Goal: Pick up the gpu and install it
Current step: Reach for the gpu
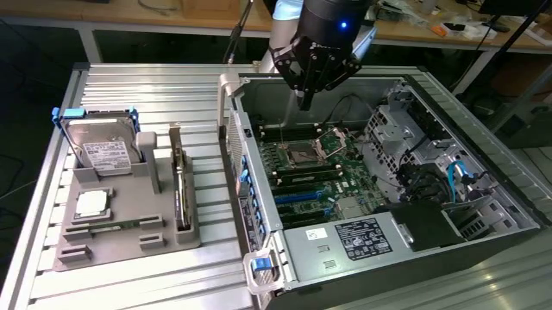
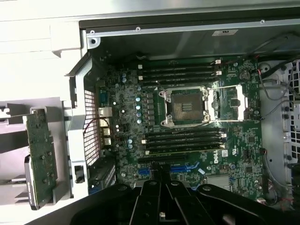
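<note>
Slatted table (image 1: 147,84) carries gpu (image 1: 180,187) in rack (image 1: 121,242); empty closed claw (image 1: 304,103) over Dell motherboard (image 2: 234,154).

Slatted metal table (image 1: 138,84) bears grey holder (image 1: 121,252) and open computer case (image 1: 302,258).

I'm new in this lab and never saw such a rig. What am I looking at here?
A robot arm hangs over an open computer case. Its gripper is shut and holds nothing. One picture comes from a camera off the arm, the other from one on its wrist, looking down at the mainboard. On the exterior view's left, a grey holder carries the graphics card, standing on edge, and a hard drive.
</note>
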You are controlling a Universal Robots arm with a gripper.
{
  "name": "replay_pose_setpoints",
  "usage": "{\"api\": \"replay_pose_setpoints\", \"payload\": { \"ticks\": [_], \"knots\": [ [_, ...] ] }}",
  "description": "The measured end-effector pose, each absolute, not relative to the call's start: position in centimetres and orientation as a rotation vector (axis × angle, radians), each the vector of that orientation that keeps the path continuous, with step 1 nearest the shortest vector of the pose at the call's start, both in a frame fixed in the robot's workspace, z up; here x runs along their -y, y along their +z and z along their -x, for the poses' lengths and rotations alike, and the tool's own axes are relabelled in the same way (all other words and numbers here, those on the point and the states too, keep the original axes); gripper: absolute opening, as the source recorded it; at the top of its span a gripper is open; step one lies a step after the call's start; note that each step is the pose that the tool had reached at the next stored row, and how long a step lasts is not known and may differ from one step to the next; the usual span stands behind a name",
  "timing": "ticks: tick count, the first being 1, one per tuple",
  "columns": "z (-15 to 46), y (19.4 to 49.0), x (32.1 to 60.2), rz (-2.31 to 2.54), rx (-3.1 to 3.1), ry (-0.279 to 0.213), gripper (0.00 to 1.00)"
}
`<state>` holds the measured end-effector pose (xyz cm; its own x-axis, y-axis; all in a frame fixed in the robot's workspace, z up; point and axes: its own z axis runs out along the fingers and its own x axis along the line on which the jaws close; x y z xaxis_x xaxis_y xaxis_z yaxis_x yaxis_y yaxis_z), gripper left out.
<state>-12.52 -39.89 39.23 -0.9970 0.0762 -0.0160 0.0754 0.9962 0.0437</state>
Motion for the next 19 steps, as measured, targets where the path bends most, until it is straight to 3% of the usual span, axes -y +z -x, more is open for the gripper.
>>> {"api": "replay_pose_setpoints", "payload": {
  "ticks": [19],
  "knots": [
    [17.0, 38.3, 39.9, -0.119, -3.129, 0.067, 0.11]
  ]
}}
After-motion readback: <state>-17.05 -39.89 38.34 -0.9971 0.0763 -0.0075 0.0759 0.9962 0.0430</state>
